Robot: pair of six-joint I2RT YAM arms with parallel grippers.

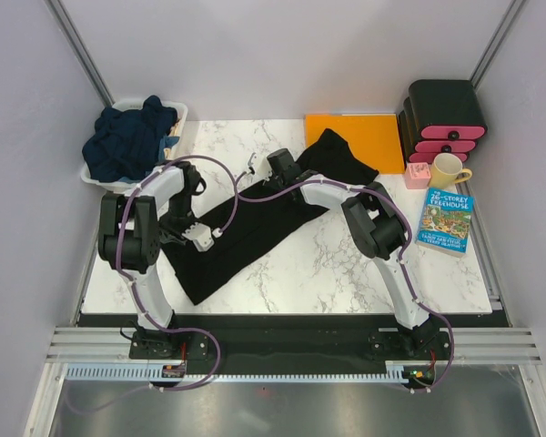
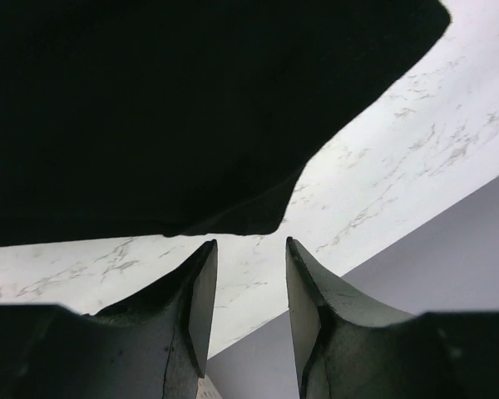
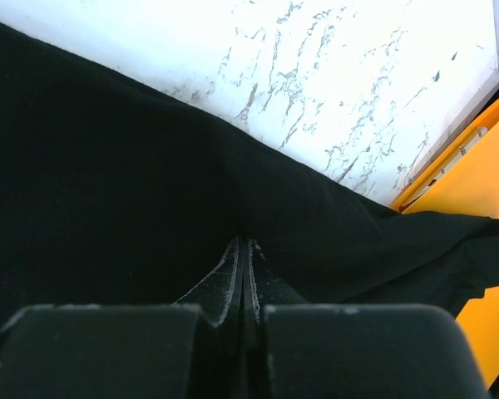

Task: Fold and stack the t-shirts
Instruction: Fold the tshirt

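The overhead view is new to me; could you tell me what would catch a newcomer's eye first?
A black t-shirt lies diagonally across the marble table, the right gripper shut on it and the left gripper open at its edge. At the far left, navy t-shirts fill the white basket; an orange sheet lies at the far edge.

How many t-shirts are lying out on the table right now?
1: the black t-shirt, spread diagonally across the marble table, pinched by the right gripper. The navy heap in the white basket at far left may hide several more.
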